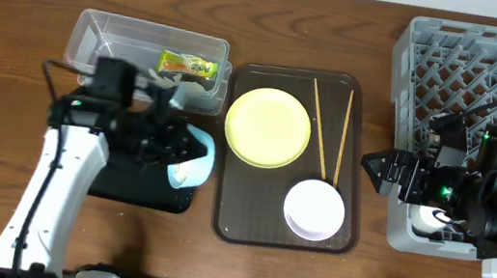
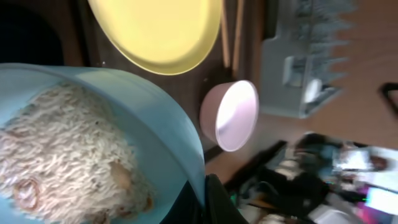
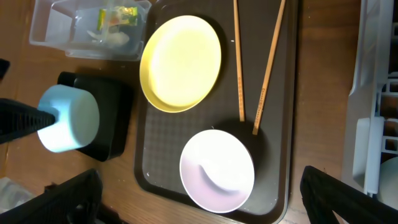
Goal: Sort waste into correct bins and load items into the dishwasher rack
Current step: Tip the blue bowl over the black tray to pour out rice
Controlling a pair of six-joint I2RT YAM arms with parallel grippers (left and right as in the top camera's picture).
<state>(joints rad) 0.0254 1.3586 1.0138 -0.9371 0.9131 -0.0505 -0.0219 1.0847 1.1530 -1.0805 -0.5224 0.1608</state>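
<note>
My left gripper point(image 1: 176, 151) is shut on the rim of the light blue bowl point(image 1: 195, 159) and holds it tilted above the black tray point(image 1: 130, 186). In the left wrist view the bowl point(image 2: 155, 124) is full of white rice point(image 2: 62, 149), with the rim pinched between the fingers point(image 2: 214, 202). The snack wrapper point(image 1: 188, 67) lies in the clear tub point(image 1: 107, 36). A yellow plate point(image 1: 268, 127), two chopsticks point(image 1: 320, 130) and a white bowl point(image 1: 314, 209) rest on the brown tray point(image 1: 232, 220). My right gripper point(image 1: 371, 166) stands open at that tray's right edge, above the white bowl point(image 3: 217, 171) in its own view.
The grey dishwasher rack point(image 1: 482, 74) fills the right side, with the right arm partly over its front edge. The clear tub and the black tray lie left of the brown tray. Bare wooden table point(image 1: 8, 47) shows on the far left and along the front.
</note>
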